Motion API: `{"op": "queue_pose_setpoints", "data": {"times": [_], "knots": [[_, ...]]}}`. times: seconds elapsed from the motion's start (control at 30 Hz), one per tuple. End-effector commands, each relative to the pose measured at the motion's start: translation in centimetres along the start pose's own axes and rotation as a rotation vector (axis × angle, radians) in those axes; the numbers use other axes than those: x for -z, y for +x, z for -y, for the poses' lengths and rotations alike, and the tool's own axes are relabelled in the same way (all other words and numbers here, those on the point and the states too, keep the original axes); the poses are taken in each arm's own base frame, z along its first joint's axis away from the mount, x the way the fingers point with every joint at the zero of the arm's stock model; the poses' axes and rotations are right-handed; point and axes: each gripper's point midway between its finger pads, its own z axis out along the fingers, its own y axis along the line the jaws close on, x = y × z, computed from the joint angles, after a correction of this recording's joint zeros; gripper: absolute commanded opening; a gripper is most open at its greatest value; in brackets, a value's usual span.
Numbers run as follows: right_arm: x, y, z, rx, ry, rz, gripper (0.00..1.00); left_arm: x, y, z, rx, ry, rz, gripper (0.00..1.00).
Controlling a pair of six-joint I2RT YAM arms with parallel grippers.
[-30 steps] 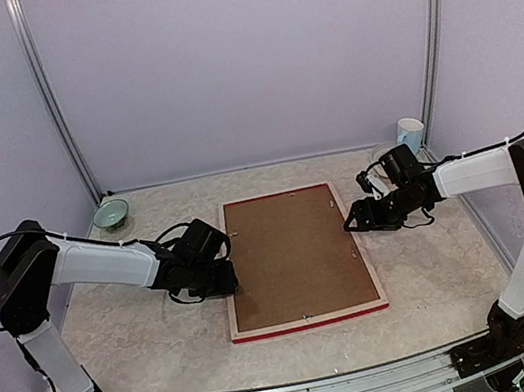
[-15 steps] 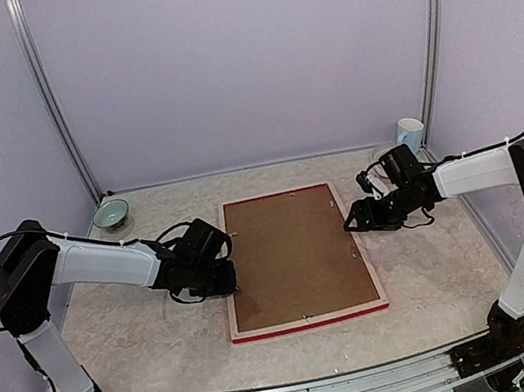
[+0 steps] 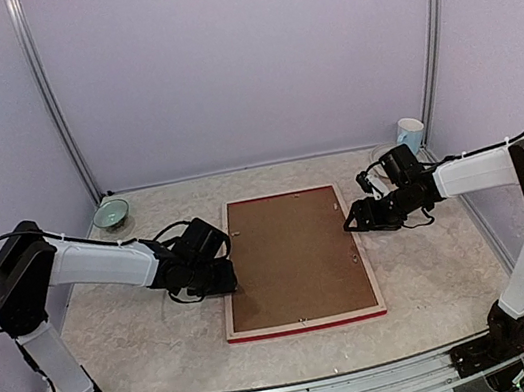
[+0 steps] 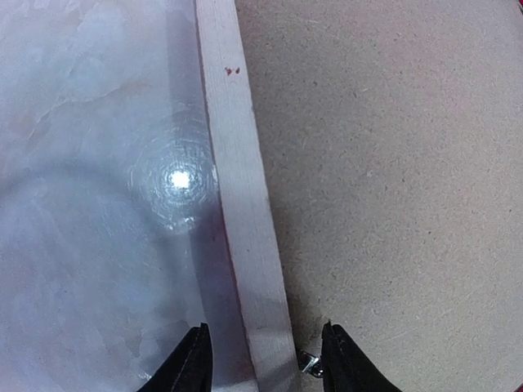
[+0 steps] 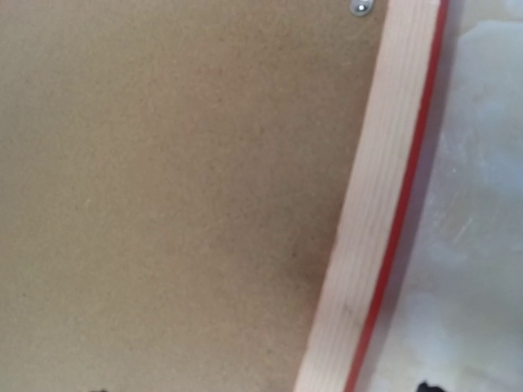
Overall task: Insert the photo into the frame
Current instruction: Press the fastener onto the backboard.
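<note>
Two arms reach in low over the pale marbled tabletop [image 3: 133, 330] that I am watching from above. Between their grippers lies the large rectangular picture frame [image 3: 305, 323], face down, with its pale wood back upward and a thin red edge along the side nearest the arm bases. A plain brown fibreboard backing [image 3: 295, 256] fills the frame's opening and sits flush inside the wood rim. The left gripper [image 4: 265, 366] is at the frame's left rail. On my left wrist feed its two black fingertips [image 4: 192, 363] stand moderately apart and straddle that rail, one over bare table and the other over the board side, with the wood between them unclamped. The right gripper [image 3: 351, 222] sits at the opposite rail, roughly level with the upper half of the frame. On its wrist feed only a dark fingertip [image 5: 425, 385] peeks in at the bottom, far off centre and out over the table, so I read those jaws as spread wide around the rail. Beyond the right gripper, toward the back corner, stands a white paper cup with a blue band [image 3: 410, 133]. Beyond the left gripper, near the other back corner, sits a small green bowl [image 3: 111, 214]. A small metal clip [image 4: 307, 363] lies just inside the left gripper's inner finger, touching the rail. A silver screw [image 5: 359, 8] shows ahead of the right gripper at the board's edge.
</note>
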Motion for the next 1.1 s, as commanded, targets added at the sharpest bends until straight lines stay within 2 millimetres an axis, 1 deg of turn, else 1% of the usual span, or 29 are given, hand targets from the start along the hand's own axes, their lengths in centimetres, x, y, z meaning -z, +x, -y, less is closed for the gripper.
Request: {"op": "queue_pose_setpoints", "data": {"times": [0.0,0.17,0.37,0.57,0.77,1.07], "knots": [[0.3,-0.4,0.3,0.000,-0.001,0.020,0.81,1.3,-1.6,1.4,0.006,0.040,0.042,0.47],[0.3,-0.4,0.4,-0.001,0.002,0.021,0.81,0.2,-0.2,1.6,-0.009,0.040,-0.009,0.46],[0.2,-0.3,0.4,-0.002,-0.001,0.018,0.81,-0.5,1.1,1.1,-0.017,0.017,-0.052,0.44],[0.2,-0.3,0.3,-0.002,-0.003,0.018,0.81,-0.5,1.1,0.6,-0.013,-0.004,-0.046,0.40],[0.2,-0.3,0.4,-0.001,0.000,0.021,0.81,-0.5,1.4,0.3,-0.013,-0.018,-0.052,0.31],[0.3,-0.3,0.3,-0.001,-0.003,0.020,0.81,-0.4,1.5,0.1,-0.011,-0.023,-0.054,0.25]]}}
